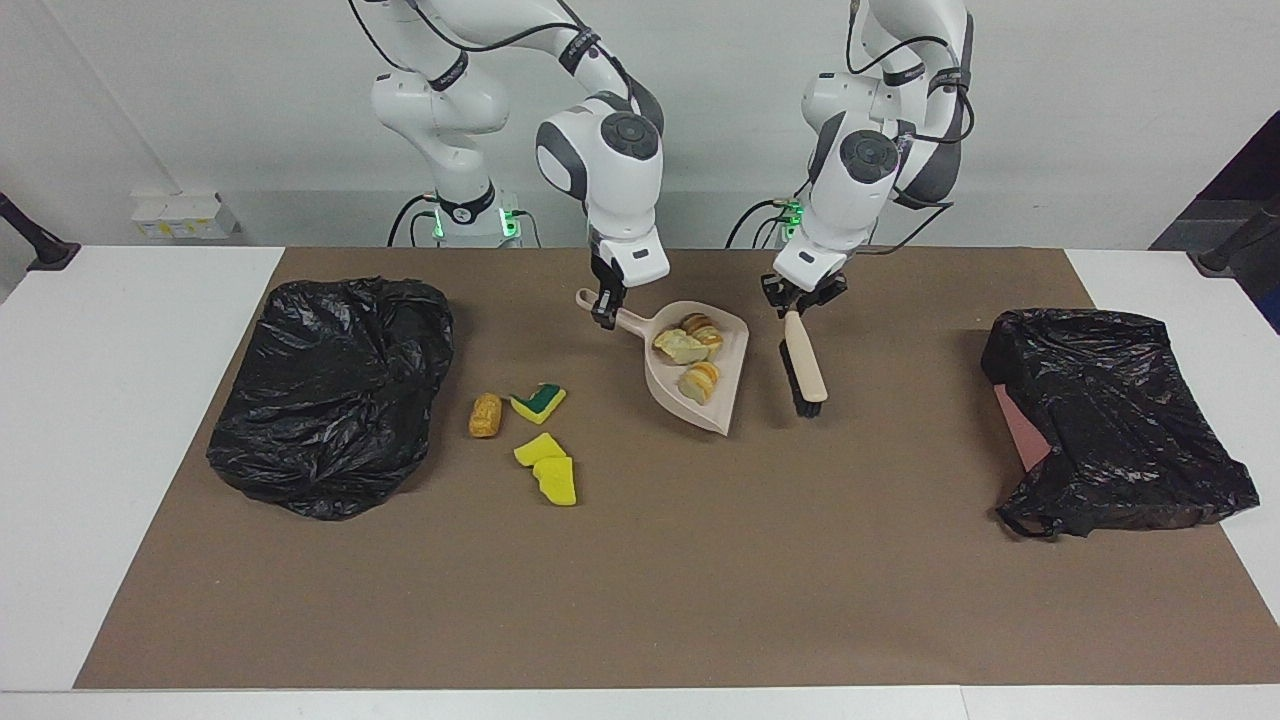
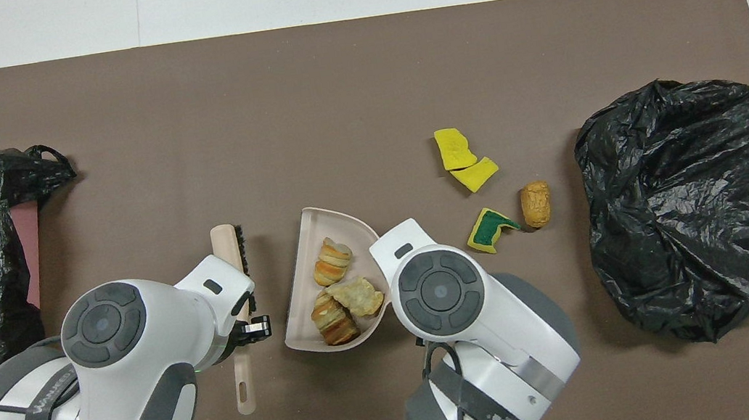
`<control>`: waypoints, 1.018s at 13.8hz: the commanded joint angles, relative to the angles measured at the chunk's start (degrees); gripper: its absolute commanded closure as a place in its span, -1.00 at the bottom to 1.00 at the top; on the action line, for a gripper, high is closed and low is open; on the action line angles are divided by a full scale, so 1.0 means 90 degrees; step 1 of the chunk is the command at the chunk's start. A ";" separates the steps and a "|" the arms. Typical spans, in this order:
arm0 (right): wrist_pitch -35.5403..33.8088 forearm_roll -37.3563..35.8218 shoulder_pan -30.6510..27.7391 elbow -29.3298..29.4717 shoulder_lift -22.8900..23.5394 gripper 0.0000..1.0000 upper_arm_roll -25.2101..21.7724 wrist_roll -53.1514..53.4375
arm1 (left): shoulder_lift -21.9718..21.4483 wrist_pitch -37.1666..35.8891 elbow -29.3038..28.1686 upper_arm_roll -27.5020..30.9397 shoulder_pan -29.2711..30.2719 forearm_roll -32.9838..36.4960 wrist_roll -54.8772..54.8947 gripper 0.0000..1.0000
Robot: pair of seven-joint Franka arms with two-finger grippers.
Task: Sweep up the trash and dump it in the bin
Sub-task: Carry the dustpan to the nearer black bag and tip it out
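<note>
My right gripper [image 1: 603,307] is shut on the handle of the beige dustpan [image 1: 722,400], which is tilted with its handle end raised off the mat. Three bread-like trash chunks [image 1: 688,348] lie in the pan [image 2: 299,290]; they also show in the overhead view [image 2: 333,268]. My left gripper [image 1: 798,300] is shut on the handle of the brush [image 1: 806,368], which hangs beside the pan toward the left arm's end [image 2: 226,242]. On the mat lie an orange chunk [image 1: 485,414], a green-faced sponge [image 1: 538,401] and two yellow wedges [image 1: 548,468].
A black bin bag [image 1: 330,395] lies at the right arm's end, close to the loose trash. Another black bag [image 1: 1115,420] over something pink lies at the left arm's end. A brown mat [image 1: 650,580] covers the table.
</note>
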 commanded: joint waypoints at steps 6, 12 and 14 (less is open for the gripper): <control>-0.1353 0.0497 -0.0039 0.0026 -0.1703 1.00 -0.2334 -0.1626 | -0.0495 0.0239 -0.0699 -0.0098 -0.1116 0.0147 -0.1579 1.00; -0.1696 0.0381 -0.0029 0.0251 -0.1704 1.00 -0.4970 -0.3799 | -0.0290 0.1302 -0.1256 -0.0098 -0.2523 -0.0174 -0.2948 1.00; -0.1598 -0.0007 -0.0048 0.0251 -0.1713 1.00 -0.5694 -0.4883 | -0.0251 0.1508 -0.1354 -0.0098 -0.2661 -0.0273 -0.3027 1.00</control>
